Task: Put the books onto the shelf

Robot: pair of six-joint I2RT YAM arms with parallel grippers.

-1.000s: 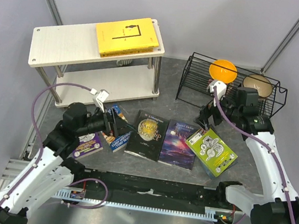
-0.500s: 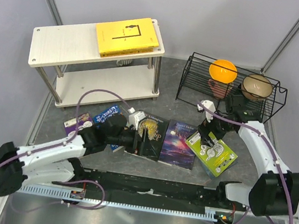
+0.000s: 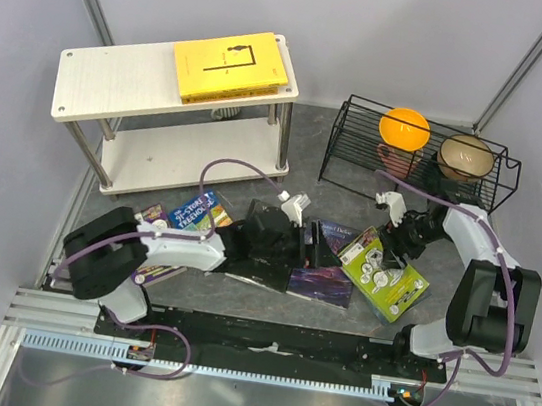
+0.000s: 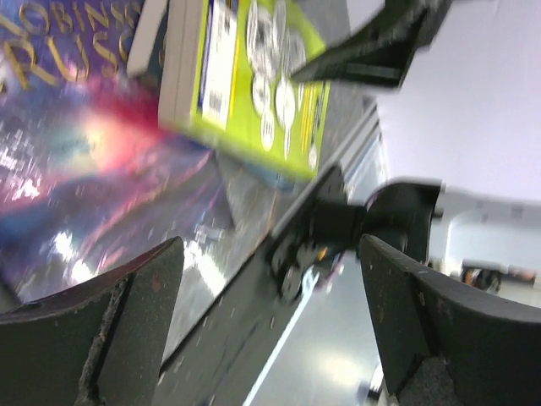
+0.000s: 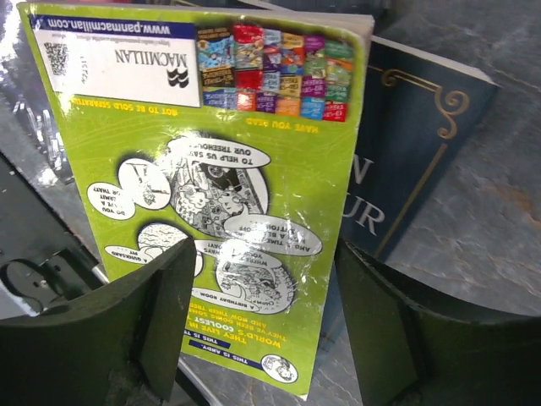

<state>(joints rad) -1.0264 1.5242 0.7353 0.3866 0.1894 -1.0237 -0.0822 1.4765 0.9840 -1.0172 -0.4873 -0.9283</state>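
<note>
The shelf stands at the back left with a yellow book on its top board. Other books lie on the floor: a blue one, a dark galaxy one and a lime-green cartoon one. My left gripper reaches right, above the middle of the galaxy book, open and empty. My right gripper hangs over the lime-green book, open, a finger at each side of its near end. A dark blue book lies under it.
A black wire rack at the back right holds an orange bowl and a tan bowl. The black base rail runs along the near edge. My left arm lies across the black-and-gold book.
My left arm has swung from the far-left books rightward across to the galaxy book. My right gripper has come down over the lime-green book and its jaws have narrowed a little.
</note>
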